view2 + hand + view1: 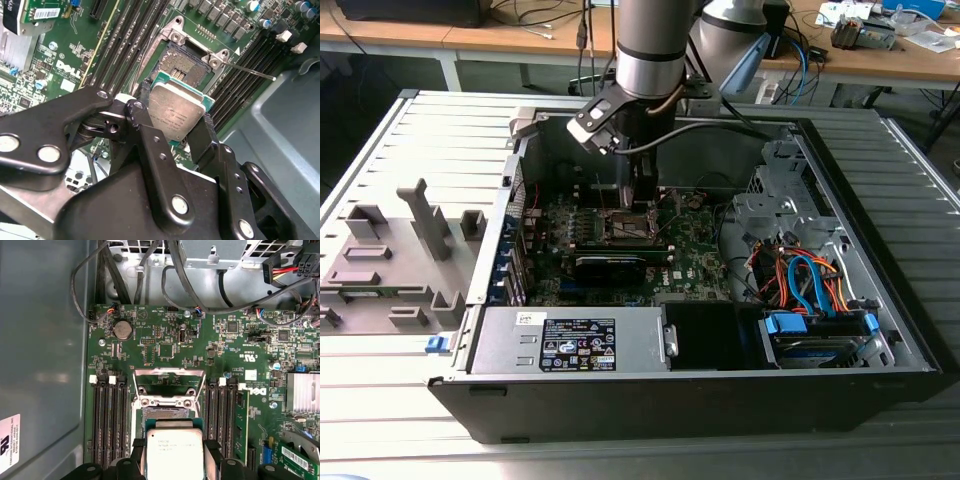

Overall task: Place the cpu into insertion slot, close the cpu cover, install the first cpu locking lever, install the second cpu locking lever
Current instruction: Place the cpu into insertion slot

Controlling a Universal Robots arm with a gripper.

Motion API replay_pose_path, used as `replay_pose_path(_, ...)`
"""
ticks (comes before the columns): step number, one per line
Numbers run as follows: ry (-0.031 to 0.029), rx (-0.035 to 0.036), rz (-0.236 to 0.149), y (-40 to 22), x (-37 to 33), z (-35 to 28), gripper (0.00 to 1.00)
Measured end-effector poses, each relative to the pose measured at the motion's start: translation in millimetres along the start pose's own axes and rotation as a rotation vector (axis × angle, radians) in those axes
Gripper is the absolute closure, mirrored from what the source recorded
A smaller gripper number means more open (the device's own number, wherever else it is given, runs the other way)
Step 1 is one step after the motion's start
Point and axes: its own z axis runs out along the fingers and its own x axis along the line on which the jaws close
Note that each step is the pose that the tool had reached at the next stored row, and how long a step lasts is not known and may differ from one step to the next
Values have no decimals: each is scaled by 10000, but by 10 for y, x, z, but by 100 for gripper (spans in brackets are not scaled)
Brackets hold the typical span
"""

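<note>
Exterior view: arm (650, 60) drops near-vertical into the open computer case (720, 395) on the slatted table (390, 400); gripper (638, 203) sits low over the insertion slot (628, 226), wrist straight down. Wrist views add the grasp: in the second wrist view the gripper clamps the cpu (177, 112) by two opposite edges, metal top facing the camera; chip just above the slot, not seated. Same view shows the slot's contact field bare and a thin locking lever (250, 71) sticking out sideways. First wrist view shows the cpu cover (169, 376) swung open beyond the slot.
</note>
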Motion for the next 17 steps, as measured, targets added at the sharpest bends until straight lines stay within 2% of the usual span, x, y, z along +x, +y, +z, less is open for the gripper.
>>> replay_pose_path(3,-1,1,2,-4,1,40,45)
replay_pose_path(12,0,1,2,-6,2,107,45)
replay_pose_path(17,0,0,1,-9,4,173,45)
